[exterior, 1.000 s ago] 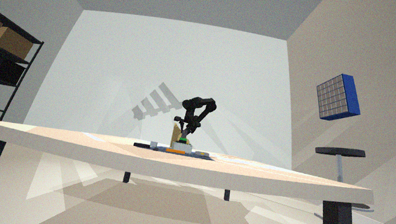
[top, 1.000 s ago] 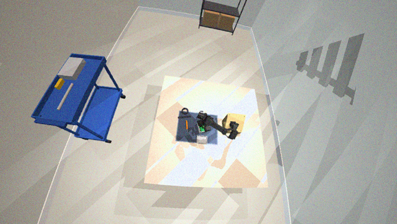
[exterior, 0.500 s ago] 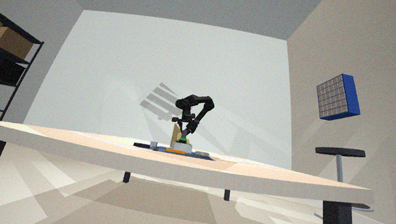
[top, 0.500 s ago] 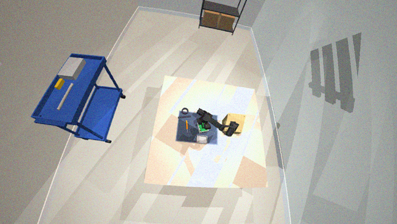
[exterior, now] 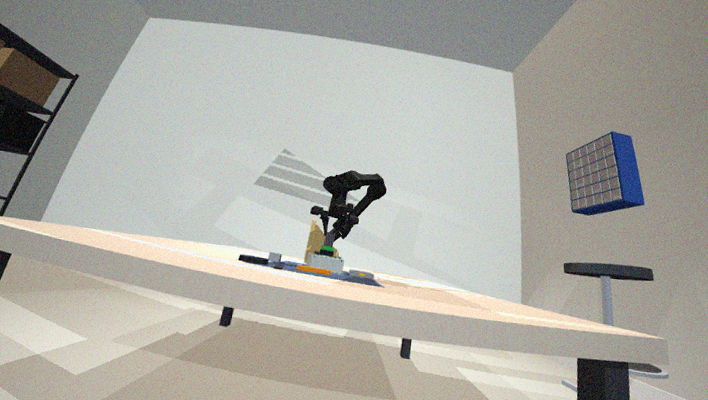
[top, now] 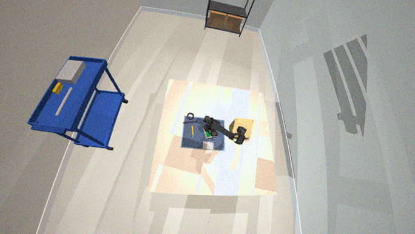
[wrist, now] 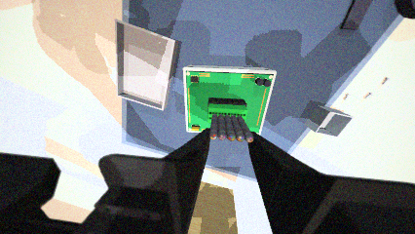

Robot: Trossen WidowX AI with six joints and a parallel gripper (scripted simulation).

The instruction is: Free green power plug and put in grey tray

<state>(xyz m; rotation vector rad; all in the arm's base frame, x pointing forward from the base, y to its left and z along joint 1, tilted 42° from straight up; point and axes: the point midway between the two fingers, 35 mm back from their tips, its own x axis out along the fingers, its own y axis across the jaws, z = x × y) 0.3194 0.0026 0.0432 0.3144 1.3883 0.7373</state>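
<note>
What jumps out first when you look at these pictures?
Probably the black robot arm, bent over the table with its gripper closed on the green plug at the circuit board. Next comes the bright blue cart standing off to the left in the top view. The blue-sided cabinet high on the right-hand wall also stands out in the exterior view.
</note>
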